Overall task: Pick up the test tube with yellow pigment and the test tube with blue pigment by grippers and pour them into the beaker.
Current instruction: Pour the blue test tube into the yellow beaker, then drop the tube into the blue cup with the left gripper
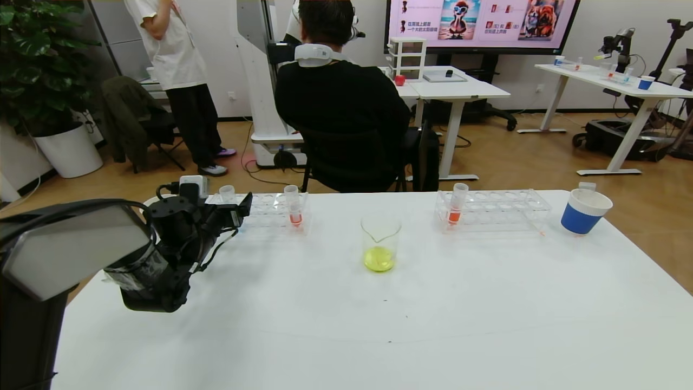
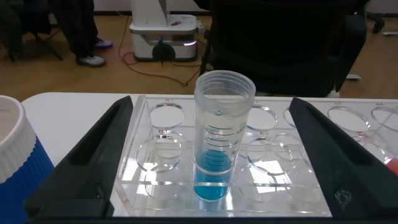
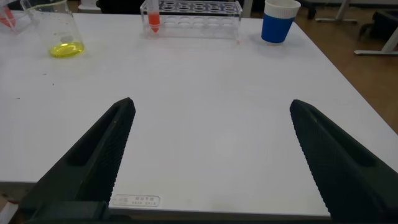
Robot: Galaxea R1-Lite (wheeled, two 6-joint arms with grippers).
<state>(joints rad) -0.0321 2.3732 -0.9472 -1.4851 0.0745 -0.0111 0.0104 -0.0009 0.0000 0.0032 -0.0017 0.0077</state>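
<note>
1. Now left gripper (image 2: pixel 208 155) is at the left tube rack (image 2: pixel 155 186), jaws wide on either side of the test tube with blue pigment (image 2: pixel 219 143), not touching it; tube stands upright in the rack.
2. Beaker (image 1: pixel 380 242), right of that rack at table (image 1: pixel 346 325) centre, holds yellow liquid.
3. Right gripper (image 3: pixel 208 162) hovers over the near table, jaws wide, holding nothing.
4. Yellow tube not visible.

Left arm (image 1: pixel 59 249): bulky grey shell, black wrist, looping black cables.
Left hand (image 1: pixel 238 208): black, small white-grey box on top.
Right hand (image 3: pixel 211 155): two black ribbed fingers (image 3: pixel 99 155).
</note>
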